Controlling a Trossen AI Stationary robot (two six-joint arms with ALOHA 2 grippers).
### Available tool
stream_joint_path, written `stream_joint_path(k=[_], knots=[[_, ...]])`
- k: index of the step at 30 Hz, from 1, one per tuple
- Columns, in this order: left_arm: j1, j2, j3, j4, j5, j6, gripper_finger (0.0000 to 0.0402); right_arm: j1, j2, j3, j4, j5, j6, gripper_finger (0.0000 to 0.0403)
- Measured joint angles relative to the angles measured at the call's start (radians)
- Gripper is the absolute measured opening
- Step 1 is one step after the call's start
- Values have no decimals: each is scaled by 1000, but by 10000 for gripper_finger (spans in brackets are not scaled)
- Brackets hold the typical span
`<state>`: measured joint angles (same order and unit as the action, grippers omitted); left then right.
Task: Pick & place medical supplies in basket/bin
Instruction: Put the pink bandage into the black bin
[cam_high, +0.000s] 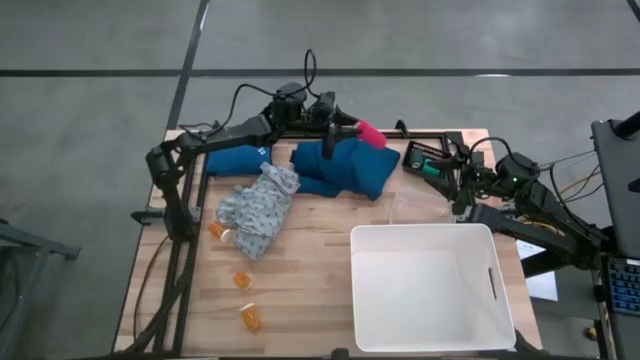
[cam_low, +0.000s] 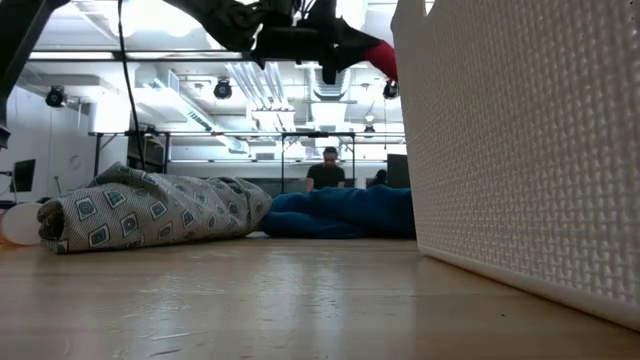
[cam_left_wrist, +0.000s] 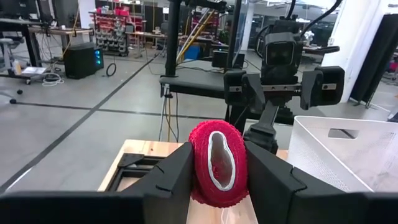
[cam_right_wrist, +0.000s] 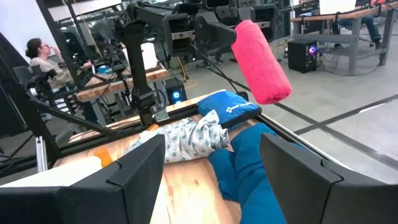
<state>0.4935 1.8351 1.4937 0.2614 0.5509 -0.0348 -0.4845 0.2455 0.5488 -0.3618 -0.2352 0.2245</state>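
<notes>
A pink-red cylinder (cam_high: 372, 134) hangs in the air over the far part of the table, above a dark teal garment (cam_high: 345, 168). My left gripper (cam_high: 355, 128) is shut on it. The cylinder also shows in the right wrist view (cam_right_wrist: 261, 59) and the low view (cam_low: 383, 55). A pale patterned garment (cam_high: 258, 208) lies on the table left of the teal one. Orange pill bottles (cam_high: 242, 280) lie near the table's left front. The white bin (cam_high: 352, 290) stands at the right front. My right gripper (cam_high: 462, 190) waits open behind the bin, nothing between its fingers. My left gripper pinches the cylinder's rounded sides (cam_left_wrist: 198, 168) between its two fingers (cam_left_wrist: 171, 177), near the end that faces the wrist. The fingers lie level, come from the table's far left and run along the cylinder. The free end (cam_right_wrist: 270, 87) sticks out ahead, sloping a little down, clear of the garment.
A blue pack (cam_high: 238, 160) lies at the far left beside the garments. A black holder with green pieces (cam_high: 428, 162) sits at the far right by my right arm. Bare wood lies between the bottles and the bin. A person sits in the room beyond the table.
</notes>
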Motion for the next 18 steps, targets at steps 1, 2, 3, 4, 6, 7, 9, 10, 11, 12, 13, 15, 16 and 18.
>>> stream_joint_path(k=[1, 2, 3, 4, 6, 7, 9, 10, 11, 12, 13, 15, 16, 18], knots=[[-1, 0, 0, -3, 0, -3, 134, 0, 0, 0, 0, 0, 0, 256], [-1, 0, -1, -4, 0, -4, 134, 0, 0, 0, 0, 0, 0, 256], [-1, 0, -2, -6, 0, -4, 134, 0, 0, 0, 0, 0, 0, 256], [-2, 0, -2, -6, 0, -4, 134, 0, 0, 0, 0, 0, 0, 256], [-3, 0, -2, -6, 0, 5, 134, 0, 0, 0, 0, 0, 0, 256], [-3, 0, -2, -5, 0, 6, 134, 0, 0, 0, 0, 0, 0, 256], [-3, 0, -2, -5, 0, 8, 134, 0, 0, 0, 0, 0, 0, 256], [-3, 0, -2, -2, 0, 8, 134, 0, 0, 0, 0, 0, 0, 256], [-3, 0, -1, 1, 0, 8, 134, 0, 0, 0, 0, 0, 0, 256], [-3, 0, -1, 2, 0, 8, 134, 0, 0, 0, 0, 0, 0, 256], [-3, 0, -1, 2, 0, 8, 134, 0, 0, 0, 0, 0, 0, 256], [-3, 0, -1, 2, 0, 8, 134, 0, 0, 0, 0, 0, 0, 256], [-3, 0, -1, 2, -1, 8, 134, 0, 0, 0, 0, 0, 0, 256], [-3, 0, -1, 2, -1, 8, 134, 0, 0, 0, 0, 0, 0, 256]])
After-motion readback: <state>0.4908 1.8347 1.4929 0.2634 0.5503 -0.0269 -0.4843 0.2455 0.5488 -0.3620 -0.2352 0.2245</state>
